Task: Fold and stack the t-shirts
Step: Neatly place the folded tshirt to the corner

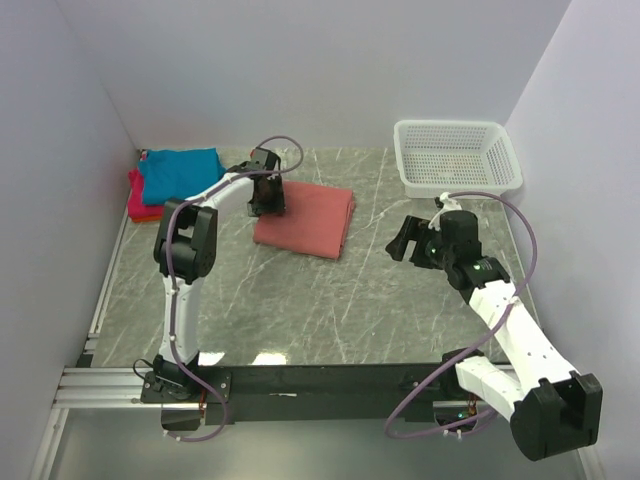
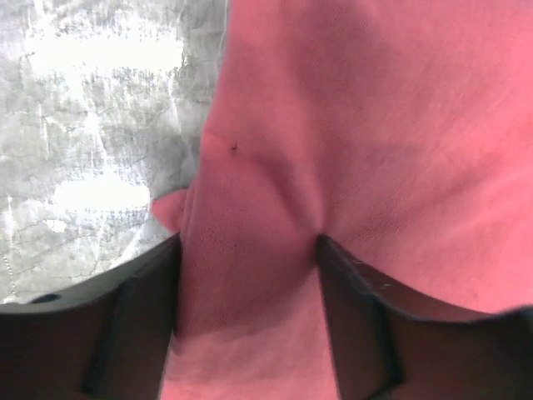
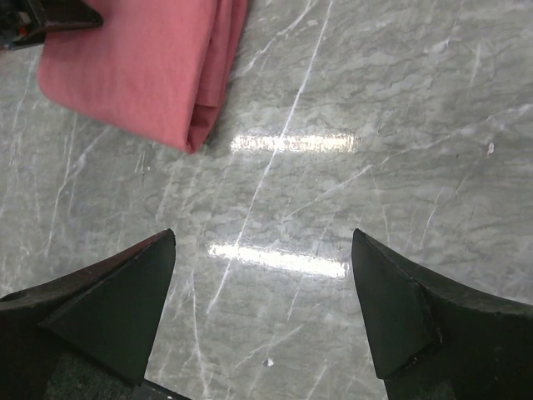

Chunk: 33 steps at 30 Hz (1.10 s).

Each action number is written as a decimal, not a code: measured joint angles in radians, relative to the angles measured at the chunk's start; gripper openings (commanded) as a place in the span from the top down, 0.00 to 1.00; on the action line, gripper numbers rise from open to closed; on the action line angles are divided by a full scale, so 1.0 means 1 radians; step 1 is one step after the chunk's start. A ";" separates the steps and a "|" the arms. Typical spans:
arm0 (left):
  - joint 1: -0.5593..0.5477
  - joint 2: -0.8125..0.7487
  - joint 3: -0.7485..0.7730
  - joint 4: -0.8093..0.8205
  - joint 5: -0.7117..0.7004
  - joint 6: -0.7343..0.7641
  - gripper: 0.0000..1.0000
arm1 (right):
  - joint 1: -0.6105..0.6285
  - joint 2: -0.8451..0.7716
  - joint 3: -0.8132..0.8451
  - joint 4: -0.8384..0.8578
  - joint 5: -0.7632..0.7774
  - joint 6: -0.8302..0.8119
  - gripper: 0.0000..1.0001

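Observation:
The salmon-red t-shirt (image 1: 305, 220) lies folded into a rectangle at the table's middle back. My left gripper (image 1: 268, 195) is down on its left edge. In the left wrist view the fingers of the gripper (image 2: 248, 250) press into the salmon cloth (image 2: 375, 125), with the cloth's edge between them, not yet pinched. My right gripper (image 1: 400, 240) hovers open and empty to the shirt's right. In its wrist view the gripper (image 3: 263, 242) is over bare table, with the shirt's folded corner (image 3: 141, 67) ahead to the left. The teal-blue t-shirt (image 1: 180, 170) lies on the magenta-pink one (image 1: 140, 203) at the back left.
A white plastic mesh basket (image 1: 458, 155) stands at the back right by the wall. The grey marble table (image 1: 330, 310) runs between walls on the left, back and right. The left gripper's tip shows in the right wrist view's top left corner (image 3: 42, 17).

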 measured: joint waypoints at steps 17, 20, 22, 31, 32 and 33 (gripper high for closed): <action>-0.062 0.055 0.106 -0.072 -0.461 0.068 0.99 | 0.000 -0.037 -0.004 -0.003 0.039 -0.023 0.08; -0.053 0.051 0.106 -0.026 -0.593 0.160 0.99 | 0.000 -0.037 -0.004 -0.003 0.046 -0.030 0.08; -0.045 0.041 0.106 0.018 -0.662 0.233 0.99 | 0.000 -0.037 -0.004 -0.003 0.053 -0.033 0.08; 0.036 -0.019 0.120 0.268 -0.850 0.560 0.99 | 0.000 -0.024 -0.004 -0.003 0.085 -0.038 0.08; 0.049 -0.019 0.128 0.304 -0.861 0.596 0.99 | 0.000 -0.019 -0.004 -0.003 0.089 -0.038 0.08; 0.060 -0.019 0.136 0.328 -0.869 0.628 0.99 | 0.000 -0.014 -0.004 -0.003 0.092 -0.039 0.08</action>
